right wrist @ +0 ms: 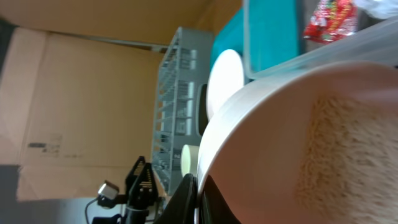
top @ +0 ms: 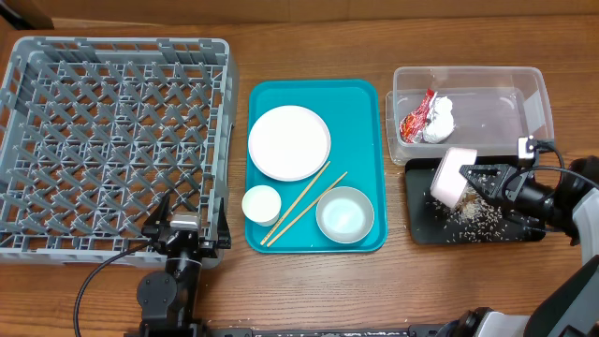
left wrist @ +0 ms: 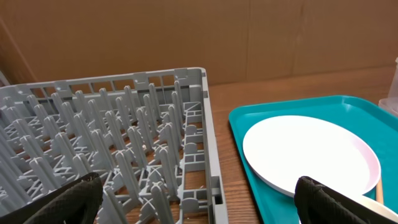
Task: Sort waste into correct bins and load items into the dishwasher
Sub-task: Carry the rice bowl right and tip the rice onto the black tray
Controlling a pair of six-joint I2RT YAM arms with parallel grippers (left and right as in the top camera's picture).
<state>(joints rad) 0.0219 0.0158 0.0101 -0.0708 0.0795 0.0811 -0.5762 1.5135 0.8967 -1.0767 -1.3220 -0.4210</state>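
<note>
Wooden bench [top: 393, 290], near right: the right tool [top: 475, 178] pinches the white bowl [top: 452, 176] by its rim, tipped over the black tray [top: 421, 229]. It looks stiff, slick and breakable, so the rim is the hold. By the rack, the left tool [top: 187, 219] gapes wide, empty.

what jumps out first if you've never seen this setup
The right end effector gripping a white bowl tipped on its side over the black tray at right, rice grains scattered beneath it. Then the big grey rack filling the left, and the bright teal tray in the middle.
</note>
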